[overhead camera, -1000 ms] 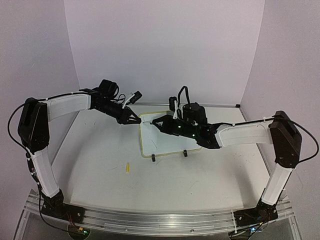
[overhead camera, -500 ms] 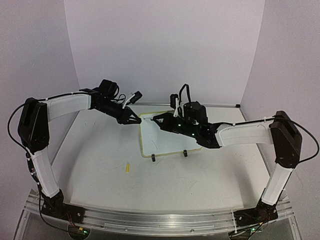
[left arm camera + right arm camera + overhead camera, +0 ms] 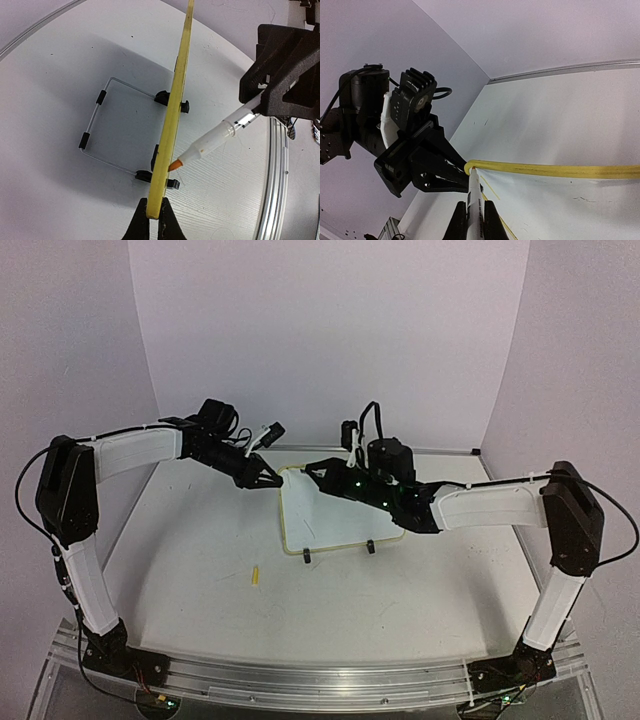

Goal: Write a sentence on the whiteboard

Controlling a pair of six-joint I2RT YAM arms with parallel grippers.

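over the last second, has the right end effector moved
Yes. The right end effector has shifted toward the far edge of the whiteboard, away from its clip feet, which stayed put.

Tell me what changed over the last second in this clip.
The right hand, shut on the marker, slid toward the far left corner of the whiteboard, where the left hand grips the rim. Nothing was taken or released. Left hand, whiteboard and the small yellow object stayed put.

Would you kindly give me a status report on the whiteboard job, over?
Left end effector shut on whiteboard corner. Right end effector shut on marker, tip at that same corner. Small yellow piece on table, apart from board.
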